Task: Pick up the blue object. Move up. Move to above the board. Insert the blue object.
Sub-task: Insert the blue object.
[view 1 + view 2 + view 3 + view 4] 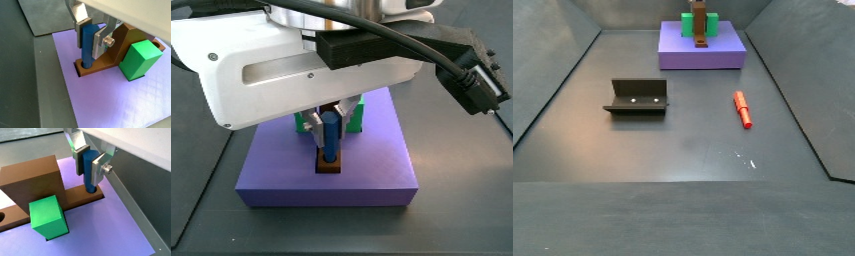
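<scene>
Over the large purple slab [329, 170] at the far end of the floor, the two-finger gripper [91, 33] is clamping its silver plate fingers [97, 167] on the thin blue rod [87, 44], which is standing upright with its lower tip sitting in the round hole at the end of the long narrow brown board [77, 196]. Beside the rod, a green block [139, 60] is standing against the board, while the red stick [743, 109] and the dark L-shaped fixture [637, 97] are lying well apart on the grey floor.
</scene>
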Controlling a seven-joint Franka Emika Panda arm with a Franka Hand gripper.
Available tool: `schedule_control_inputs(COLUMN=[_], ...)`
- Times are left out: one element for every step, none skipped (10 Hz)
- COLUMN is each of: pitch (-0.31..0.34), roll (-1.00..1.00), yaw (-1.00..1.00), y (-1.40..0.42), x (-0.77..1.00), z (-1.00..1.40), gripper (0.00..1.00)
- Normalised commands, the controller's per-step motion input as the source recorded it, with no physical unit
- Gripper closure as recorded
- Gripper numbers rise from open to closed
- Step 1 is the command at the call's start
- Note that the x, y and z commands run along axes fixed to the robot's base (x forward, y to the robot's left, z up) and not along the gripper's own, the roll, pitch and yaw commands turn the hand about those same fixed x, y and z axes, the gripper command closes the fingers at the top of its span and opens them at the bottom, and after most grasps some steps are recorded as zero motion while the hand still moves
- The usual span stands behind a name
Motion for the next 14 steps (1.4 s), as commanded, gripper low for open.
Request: schedule_control_inputs(pitch=[-0.026, 0.0, 0.0, 0.001, 0.0, 0.0, -0.01, -0.047, -0.089, -0.12, -0.174, -0.194, -0.187, -0.147], roll=[0.0, 0.0, -0.04, -0.07, -0.09, -0.11, -0.2, -0.17, -0.02, -0.03, -0.11, -0.13, -0.11, -0.08], yaw=[0.12, 0.0, -0.15, -0.11, -0.08, -0.03, 0.0, 0.0, 0.0, 0.0, 0.0, 0.04, 0.03, 0.01], y=[0.0, 0.0, 0.07, 0.08, 0.06, 0.0, 0.0, 0.0, 0.0, 0.0, 0.0, -0.12, -0.1, -0.04], x=[0.0, 0.0, 0.0, 0.0, 0.0, 0.0, 0.0, 0.0, 0.0, 0.0, 0.0, 0.03, 0.0, 0.0], z=[-0.15, -0.04, 0.11, 0.15, 0.16, 0.17, 0.16, 0.0, -0.19, -0.3, -0.36, -0.36, -0.35, -0.24], gripper=[1.0, 1.0, 1.0, 1.0, 1.0, 1.0, 1.0, 1.0, 1.0, 1.0, 1.0, 1.0, 1.0, 1.0])
